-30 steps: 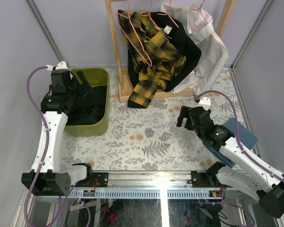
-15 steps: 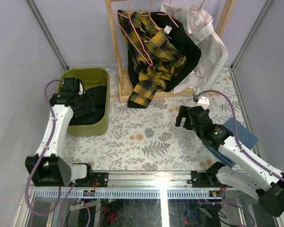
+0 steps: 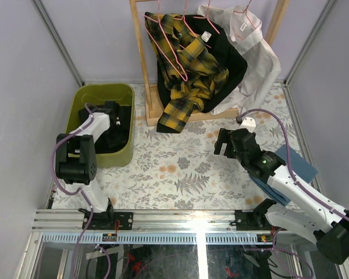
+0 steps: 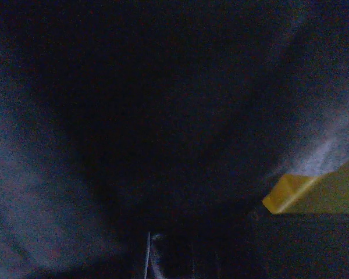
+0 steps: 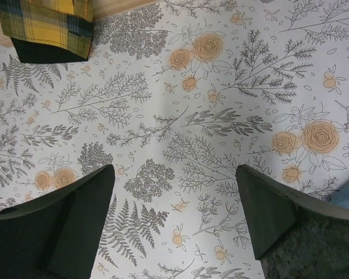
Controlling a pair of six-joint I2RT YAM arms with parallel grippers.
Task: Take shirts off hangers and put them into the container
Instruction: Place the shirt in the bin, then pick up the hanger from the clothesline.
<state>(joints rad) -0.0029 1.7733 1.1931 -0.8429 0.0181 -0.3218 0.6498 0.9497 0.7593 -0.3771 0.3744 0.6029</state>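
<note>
A black shirt (image 3: pixel 115 138) lies in the olive-green container (image 3: pixel 123 156) at the left. My left gripper (image 3: pixel 112 115) is pushed down into that shirt. The left wrist view is filled with dark cloth (image 4: pixel 163 116), with a corner of the container (image 4: pixel 314 195) at the right, and the jaws do not show. A plaid shirt (image 3: pixel 189 75), a black shirt (image 3: pixel 235 64) and a white shirt (image 3: pixel 257 55) hang on pink hangers (image 3: pixel 170 49) on the rack. My right gripper (image 3: pixel 224 142) (image 5: pixel 174 203) hovers open over the floral tablecloth with nothing between its fingers.
The light wooden rack frame (image 3: pixel 141 64) stands at the back centre on its base tray. A folded blue cloth (image 3: pixel 295 168) lies under my right arm. The plaid shirt's hem (image 5: pixel 46 23) hangs ahead and left of the right gripper. Grey walls close in both sides.
My left arm has swung from the tub's left rim down into the tub, onto the black shirt, its jaws narrowing. The right arm has barely moved.
</note>
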